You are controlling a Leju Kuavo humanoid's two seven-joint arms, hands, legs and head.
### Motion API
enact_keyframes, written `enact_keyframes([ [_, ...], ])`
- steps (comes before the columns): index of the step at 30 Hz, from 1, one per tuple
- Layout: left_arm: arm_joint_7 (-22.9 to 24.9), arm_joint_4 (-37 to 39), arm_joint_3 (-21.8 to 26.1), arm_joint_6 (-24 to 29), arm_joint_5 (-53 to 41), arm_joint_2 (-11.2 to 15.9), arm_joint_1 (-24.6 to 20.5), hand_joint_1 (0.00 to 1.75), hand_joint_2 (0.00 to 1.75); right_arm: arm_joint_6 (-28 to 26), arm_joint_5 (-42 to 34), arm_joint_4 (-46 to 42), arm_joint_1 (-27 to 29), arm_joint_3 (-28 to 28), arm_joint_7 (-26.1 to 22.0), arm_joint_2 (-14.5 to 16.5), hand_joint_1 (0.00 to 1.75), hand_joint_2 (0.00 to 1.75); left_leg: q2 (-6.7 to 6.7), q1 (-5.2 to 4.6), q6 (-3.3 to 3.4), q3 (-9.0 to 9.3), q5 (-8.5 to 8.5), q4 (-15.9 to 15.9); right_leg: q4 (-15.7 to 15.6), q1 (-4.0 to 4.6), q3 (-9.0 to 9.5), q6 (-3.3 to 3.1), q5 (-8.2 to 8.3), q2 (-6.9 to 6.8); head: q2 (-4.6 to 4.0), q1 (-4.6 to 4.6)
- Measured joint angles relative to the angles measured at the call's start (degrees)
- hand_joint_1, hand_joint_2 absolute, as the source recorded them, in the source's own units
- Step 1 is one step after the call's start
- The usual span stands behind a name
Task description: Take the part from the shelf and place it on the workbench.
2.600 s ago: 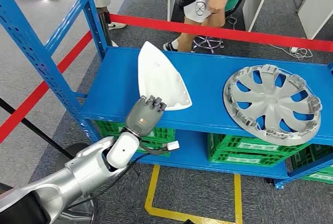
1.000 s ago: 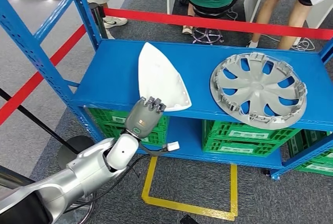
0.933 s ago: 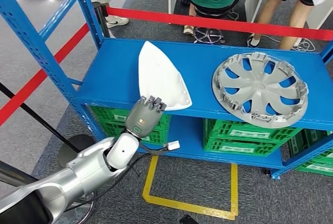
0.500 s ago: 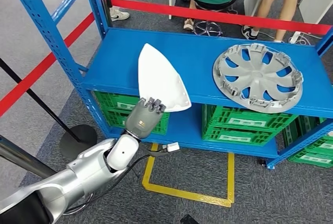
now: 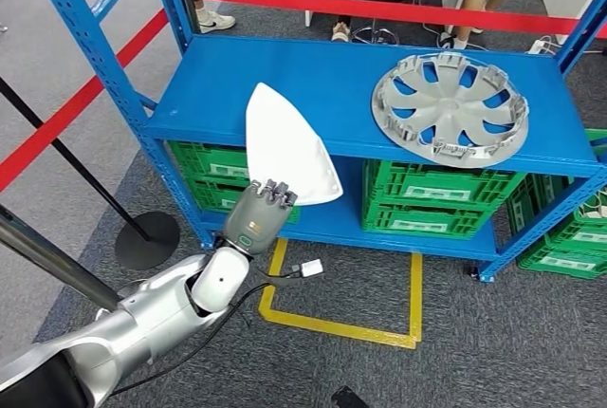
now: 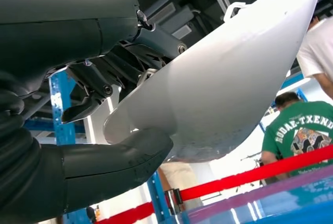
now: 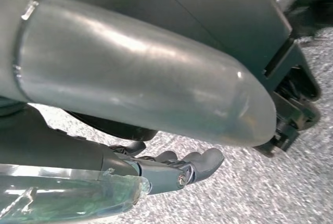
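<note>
Lifted off the shelf [image 5: 214, 95], one white part [image 5: 286, 147] in left hand [image 5: 256, 218].

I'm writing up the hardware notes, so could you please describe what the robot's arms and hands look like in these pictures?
The left arm is smooth silver with a rounded white wrist section, and a thin black cable loops beside it to a small white connector. The left hand has a grey ribbed back with a small green marking and darker fingers. The right hand shows dark grey fingers beneath a silver forearm shell.

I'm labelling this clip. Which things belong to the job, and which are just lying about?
Job:
white part, held by left robot hand
blue shelf

Lying about:
silver wheel cover
green crates
red barrier tape
</note>
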Motion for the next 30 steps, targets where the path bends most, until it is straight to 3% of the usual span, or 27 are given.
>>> enact_keyframes([
  [2, 0.0, -0.3, 0.0, 0.0, 0.0, 0.0, -0.1, 1.75, 1.75, -1.0, 0.2, 0.0, 0.1, 0.0, -0.4, -0.1, 0.0, 0.0, -0.02, -0.4, 0.44, 3.22, -1.07, -5.5, -0.3, -0.15, -0.6, 0.64, 1.24, -0.06, 0.0, 0.03],
  [4, 0.0, -0.4, 0.0, 0.0, 0.0, 0.2, 0.0, 1.75, 1.75, -2.1, 0.5, 0.0, 0.4, 0.0, -0.7, -0.3, 0.0, 0.0, 0.04, -0.59, 0.77, 2.93, -0.29, -6.8, -0.8, -0.44, -1.06, 1.38, 2.28, -0.07, 0.0, -0.01],
  [5, 0.0, -0.4, 0.0, 0.0, 0.0, 0.2, 0.1, 1.75, 1.75, -2.6, 0.6, 0.0, 0.7, 0.0, -0.7, -0.5, 0.0, 0.0, 0.11, -0.54, 1.09, 2.51, 0.37, -7.0, -0.5, -0.51, -1.52, 1.7, 1.7, -0.05, 0.0, 0.0],
  [7, 0.0, -0.4, 0.0, 0.0, 0.0, 0.4, 0.2, 1.75, 1.75, -3.1, 0.7, 0.0, 1.2, 0.0, -0.7, -1.0, 0.0, 0.0, 0.22, -0.25, 1.69, 1.42, 1.74, -7.3, 3.3, -0.57, -2.94, 2.21, -2.58, -0.02, 0.0, 0.16],
  [9, 0.0, -0.4, -0.1, 0.0, 0.0, 0.5, 0.3, 1.75, 1.75, -3.5, 0.7, 0.0, 1.4, 0.0, -0.7, -1.3, 0.0, 0.0, 0.22, -0.19, 1.93, 0.02, 2.98, -7.3, 10.8, -0.65, -4.54, 2.67, -7.93, -0.05, 0.0, 0.36],
  [10, 0.0, -0.4, -0.1, 0.0, 0.0, 0.5, 0.4, 1.75, 1.75, -3.8, 0.7, 0.0, 1.4, 0.0, -0.7, -1.5, 0.0, 0.0, 0.26, -0.17, 1.87, -0.74, 3.61, -7.3, 13.9, -0.7, -4.84, 2.88, -9.08, -0.06, 0.0, 0.39],
  [11, 0.0, -0.4, -0.1, 0.1, 0.0, 0.6, 0.6, 1.75, 1.75, -4.1, 0.7, 0.0, 1.3, 0.0, -0.7, -1.7, 0.0, 0.0, 0.31, -0.13, 1.76, -1.53, 4.23, -7.3, 15.4, -0.73, -4.39, 3.05, -8.87, -0.07, 0.0, 0.41],
  [12, 0.0, -0.4, -0.1, 0.1, 0.0, 0.7, 0.7, 1.75, 1.75, -4.2, 0.6, 0.0, 1.3, 0.0, -0.7, -2.0, 0.0, 0.0, 0.34, -0.05, 1.59, -2.33, 4.85, -7.2, 14.9, -0.78, -2.96, 3.24, -7.63, -0.08, 0.0, 0.44],
  [13, 0.0, -0.4, -0.1, 0.2, 0.0, 0.8, 0.9, 1.75, 1.75, -4.0, 0.5, 0.0, 1.3, 0.0, -0.7, -2.4, 0.0, 0.0, 0.34, 0.07, 1.35, -3.12, 5.45, -7.1, 12.3, -0.89, -0.53, 3.47, -6.09, -0.09, 0.0, 0.43],
  [15, 0.0, -0.4, 0.0, 0.5, 0.0, 1.0, 1.0, 1.75, 1.75, -2.9, 0.1, 0.0, 1.0, 0.0, -0.9, -3.4, 0.0, 0.0, 0.26, 0.12, 0.71, -4.52, 6.53, -6.9, 4.3, -1.05, 5.22, 4.0, -5.74, 0.13, 0.0, 0.5],
  [17, 0.1, -0.4, 0.1, 0.9, 0.0, 1.1, 1.2, 1.75, 1.75, -1.9, -0.3, -0.1, 0.8, -0.1, -1.3, -4.6, 0.0, 0.0, 0.18, -0.04, 0.22, -5.27, 7.73, -6.7, -0.4, -0.96, 8.11, 3.68, -7.0, 0.45, 0.0, 0.52],
  [19, 0.3, -0.4, 0.2, 1.2, 0.0, 1.3, 1.6, 1.75, 1.75, -1.6, -0.4, -0.1, 0.8, -0.2, -1.5, -5.5, 0.0, 0.0, 0.14, -0.02, -0.17, -5.64, 8.74, -6.8, -0.7, -0.87, 7.84, 2.55, -6.48, 0.49, 0.0, 0.49],
  [20, 0.5, -0.4, 0.2, 1.5, 0.0, 1.4, 1.7, 1.75, 1.75, -1.6, -0.4, -0.1, 0.8, -0.3, -1.5, -5.9, 0.0, 0.0, 0.13, 0.05, -0.44, -5.99, 8.32, -6.5, -0.6, -0.86, 7.43, 2.02, -6.05, 0.42, 0.0, 0.44],
  [22, 1.0, -0.4, 0.2, 1.8, 0.0, 1.5, 2.1, 1.75, 1.75, -1.7, -0.3, -0.1, 0.7, -0.4, -1.6, -6.5, 0.0, 0.0, 0.12, 0.18, -1.0, -7.43, 4.59, -3.0, -0.7, -0.9, 6.26, 0.77, -4.93, 0.24, 0.0, 0.23],
  [24, 1.8, -0.4, 0.1, 2.1, 0.0, 1.8, 2.4, 1.75, 1.75, -1.8, -0.1, -0.1, 0.7, -0.5, -1.9, -6.7, 0.0, 0.0, 0.11, 0.24, -1.33, -9.61, -1.0, 4.8, -0.6, -0.68, 4.68, 0.11, -3.67, 0.15, 0.0, 0.1],
  [25, 2.2, -0.5, 0.1, 2.2, 0.0, 2.0, 2.7, 1.75, 1.75, -1.9, 0.0, -0.1, 0.7, -0.5, -2.0, -6.8, 0.0, 0.0, 0.11, 0.24, -1.34, -10.29, -2.64, 8.3, -0.6, -0.55, 3.83, 0.0, -3.01, 0.11, 0.0, 0.1],
  [26, 2.6, -0.6, 0.1, 2.2, 0.0, 2.2, 3.1, 1.75, 1.75, -2.0, 0.2, -0.1, 0.8, -0.5, -2.2, -6.9, 0.0, 0.0, 0.11, 0.22, -1.2, -10.29, -3.06, 10.6, -0.6, -0.39, 2.96, -0.09, -2.33, 0.09, 0.0, 0.09],
  [27, 2.9, -0.9, 0.1, 2.1, 0.0, 2.6, 3.5, 1.75, 1.75, -2.1, 0.2, -0.1, 0.8, -0.5, -2.4, -6.9, 0.0, 0.0, 0.1, 0.16, -0.91, -9.39, -2.3, 10.8, -0.6, -0.2, 2.09, -0.15, -1.65, 0.09, 0.0, 0.08],
  [28, 3.1, -1.3, 0.1, 2.0, 0.0, 2.9, 3.8, 1.75, 1.75, -2.3, 0.3, -0.1, 0.8, -0.5, -2.5, -6.9, 0.0, 0.0, 0.09, 0.02, -0.44, -7.52, -0.94, 9.1, -0.6, 0.01, 1.25, -0.21, -0.97, 0.11, 0.0, 0.08],
  [30, 3.8, -2.7, 0.1, 1.4, 0.0, 3.7, 4.2, 1.75, 1.75, -2.7, 0.5, -0.1, 0.8, -0.5, -2.9, -6.9, 0.0, 0.0, 0.1, -0.58, 0.9, -1.45, 0.17, 1.6, -0.6, 0.3, -0.16, -0.22, 0.33, 0.14, 0.0, 0.12],
])
